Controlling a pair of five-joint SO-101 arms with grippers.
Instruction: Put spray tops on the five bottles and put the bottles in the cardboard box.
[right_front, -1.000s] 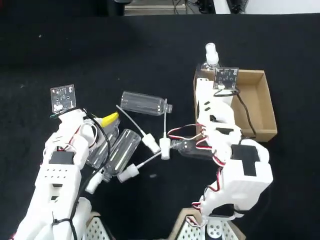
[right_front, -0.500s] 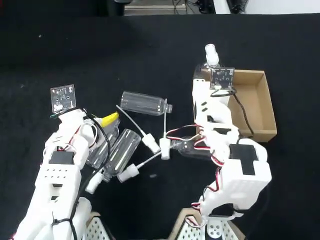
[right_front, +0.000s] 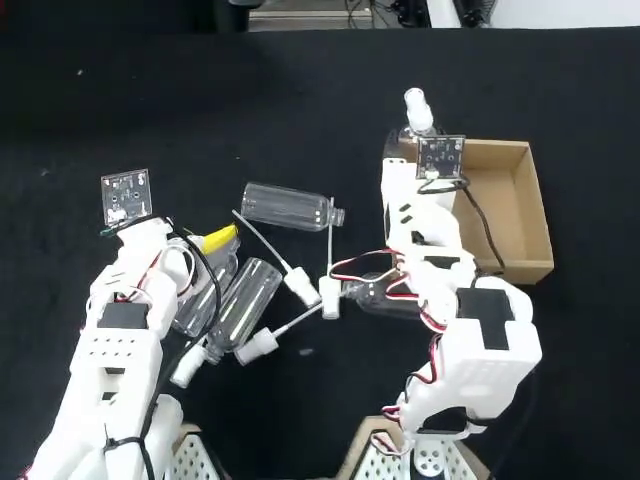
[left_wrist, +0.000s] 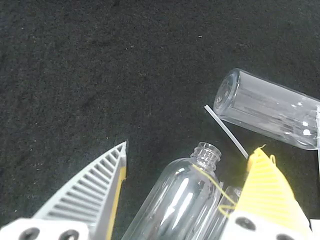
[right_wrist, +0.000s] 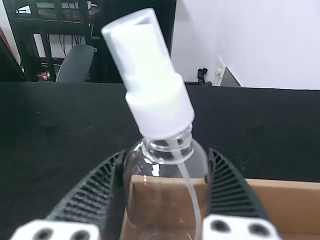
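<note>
Black worktop (right_front: 150, 100): right hand (right_wrist: 165, 165) clamps capped bottle (right_wrist: 165, 182), likely light, slick, thin-walled, at its shoulder by cardboard box (right_front: 532, 200) corner; left hand (left_wrist: 192, 148) spread astride uncapped bottle (left_wrist: 182, 197).

The left arm (right_front: 118, 335) and right arm (right_front: 470, 330) were blocky white plastic with black motor housings, looping red, black and white wires (right_front: 360, 262), a square circuit board (right_front: 125, 196) at each wrist, and ribbed fingers (left_wrist: 267, 190), one of them yellow, on white bases.
</note>
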